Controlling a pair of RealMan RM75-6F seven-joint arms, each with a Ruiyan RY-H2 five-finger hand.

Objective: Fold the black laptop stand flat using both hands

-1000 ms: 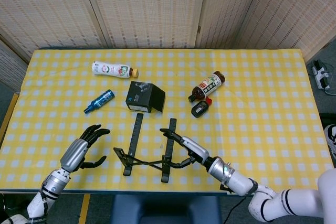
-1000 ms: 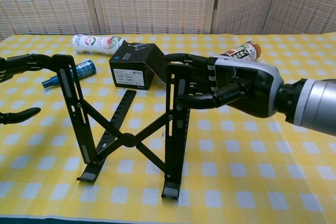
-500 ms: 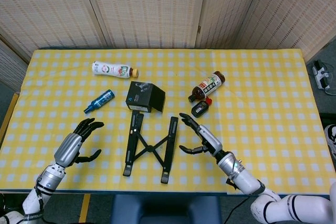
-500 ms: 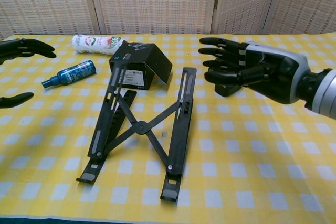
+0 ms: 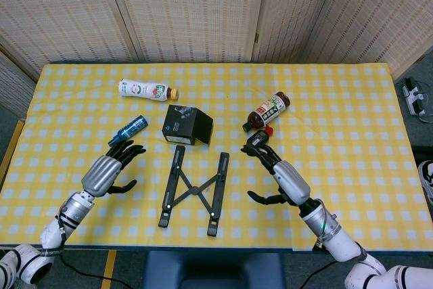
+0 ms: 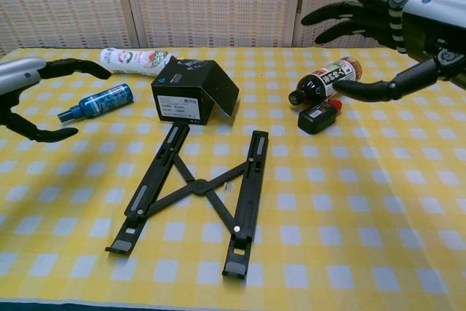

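Both robot hands empty, fingers apart; laptop stand [image 5: 193,191] flat.

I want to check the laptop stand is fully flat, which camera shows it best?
The chest view: its low angle shows the laptop stand lying against the tablecloth, both rails down. The head view shows the stand from above, only its crossed outline, not its height.
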